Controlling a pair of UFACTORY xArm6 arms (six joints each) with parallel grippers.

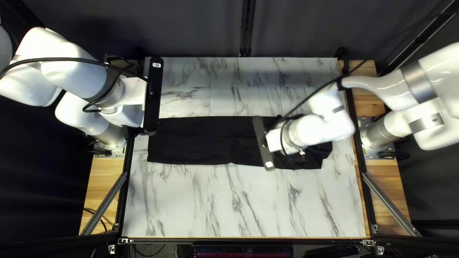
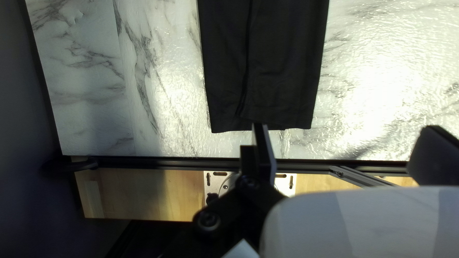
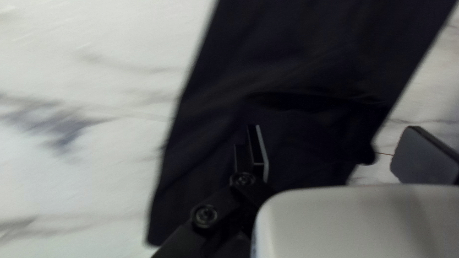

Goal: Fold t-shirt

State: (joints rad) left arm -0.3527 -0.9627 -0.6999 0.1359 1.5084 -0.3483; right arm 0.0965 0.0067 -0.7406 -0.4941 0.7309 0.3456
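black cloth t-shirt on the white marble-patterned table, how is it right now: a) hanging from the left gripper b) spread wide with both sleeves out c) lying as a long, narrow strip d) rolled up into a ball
c, since the black cloth t-shirt runs as a long, narrow band across the white marble-patterned table, and the left gripper is open with no cloth held.

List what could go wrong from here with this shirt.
The right gripper hangs open over the rumpled end of the black shirt; closing there might bunch creases into the fold. The other end lies flat on the table, so the open left gripper may pinch only its top layer.
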